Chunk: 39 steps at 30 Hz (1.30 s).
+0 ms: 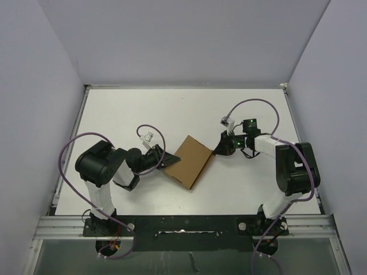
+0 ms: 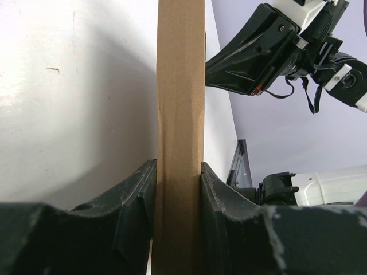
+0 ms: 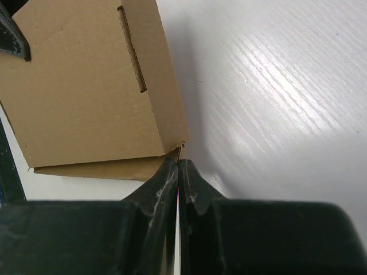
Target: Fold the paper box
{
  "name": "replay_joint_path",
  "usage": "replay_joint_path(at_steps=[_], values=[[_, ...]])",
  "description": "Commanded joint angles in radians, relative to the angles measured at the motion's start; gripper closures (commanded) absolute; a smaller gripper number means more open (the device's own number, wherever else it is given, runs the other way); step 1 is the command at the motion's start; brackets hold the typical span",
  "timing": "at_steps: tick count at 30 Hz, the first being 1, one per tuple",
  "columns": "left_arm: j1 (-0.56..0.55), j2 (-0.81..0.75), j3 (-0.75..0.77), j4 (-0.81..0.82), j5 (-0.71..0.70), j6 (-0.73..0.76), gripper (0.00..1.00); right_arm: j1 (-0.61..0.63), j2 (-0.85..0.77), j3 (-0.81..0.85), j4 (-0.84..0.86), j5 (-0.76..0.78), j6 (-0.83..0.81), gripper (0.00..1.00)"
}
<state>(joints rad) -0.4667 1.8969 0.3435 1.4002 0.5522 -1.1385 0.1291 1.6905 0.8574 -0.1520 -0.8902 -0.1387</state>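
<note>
The paper box (image 1: pixel 192 161), a flat brown cardboard mailer, lies tilted on the white table between the two arms. My left gripper (image 1: pixel 166 163) is shut on its left edge. In the left wrist view the box (image 2: pixel 180 103) stands edge-on, pinched between both fingers of the left gripper (image 2: pixel 179 172). My right gripper (image 1: pixel 218 150) is shut on the box's right edge. Its tips (image 3: pixel 179 163) are at the far right corner of the box (image 3: pixel 86 97), which shows a slot on its top face.
The white table (image 1: pixel 126 114) has raised walls at the back and both sides. A metal rail (image 1: pixel 183 220) runs along the near edge by the arm bases. The right arm's black gripper body (image 2: pixel 252 54) shows beyond the box in the left wrist view.
</note>
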Motion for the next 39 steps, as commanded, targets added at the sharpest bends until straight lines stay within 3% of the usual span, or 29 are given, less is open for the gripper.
replay_joint_path(at_steps=[1, 39], values=[[0.007, 0.020, -0.012, 0.111, -0.140, -0.022, 0.91, 0.012, -0.066, 0.024, -0.027, 0.001, -0.027, 1.00], [-0.004, -0.057, -0.017, 0.097, -0.249, -0.173, 0.93, -0.016, -0.176, -0.045, 0.117, -0.018, 0.072, 1.00]])
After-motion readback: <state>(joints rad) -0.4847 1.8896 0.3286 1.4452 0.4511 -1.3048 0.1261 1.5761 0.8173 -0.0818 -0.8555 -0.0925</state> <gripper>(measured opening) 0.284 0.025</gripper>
